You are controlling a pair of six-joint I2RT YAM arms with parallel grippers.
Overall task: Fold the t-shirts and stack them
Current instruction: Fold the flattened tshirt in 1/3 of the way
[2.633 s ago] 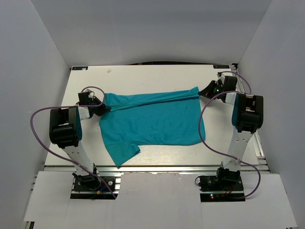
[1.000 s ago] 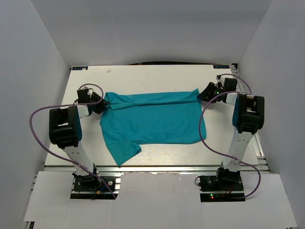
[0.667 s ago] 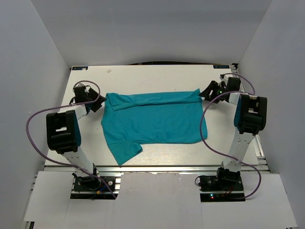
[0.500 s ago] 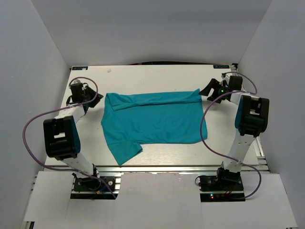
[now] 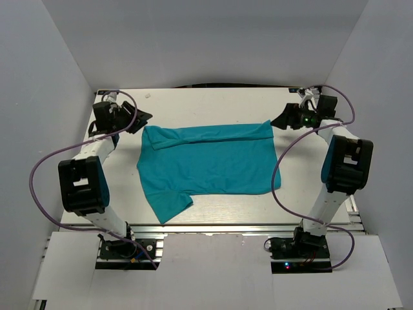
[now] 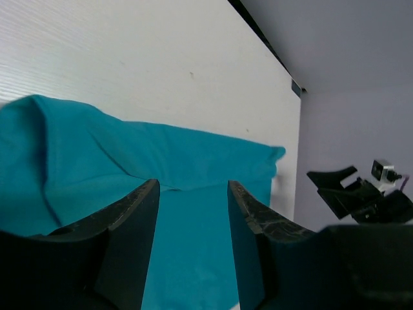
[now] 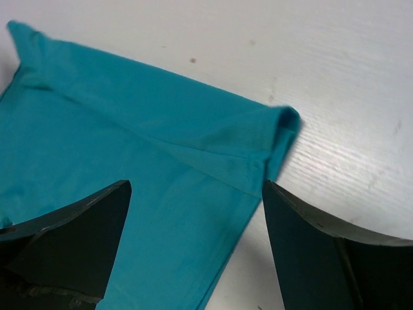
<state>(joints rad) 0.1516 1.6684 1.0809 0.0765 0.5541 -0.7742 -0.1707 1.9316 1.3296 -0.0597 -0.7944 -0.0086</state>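
Now the teal t-shirt (image 5: 213, 165) lies flat mid-tabletop (image 5: 193, 104), its far edge folded over. The left end effector (image 5: 141, 120) and right end effector (image 5: 280, 121) have let go and lifted up, jaws parted and empty. First fold judged complete.

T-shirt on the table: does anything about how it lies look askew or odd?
The t-shirt lies flat with a narrow fold along its far edge, but one sleeve juts out unfolded at the near left corner, so the outline is lopsided.
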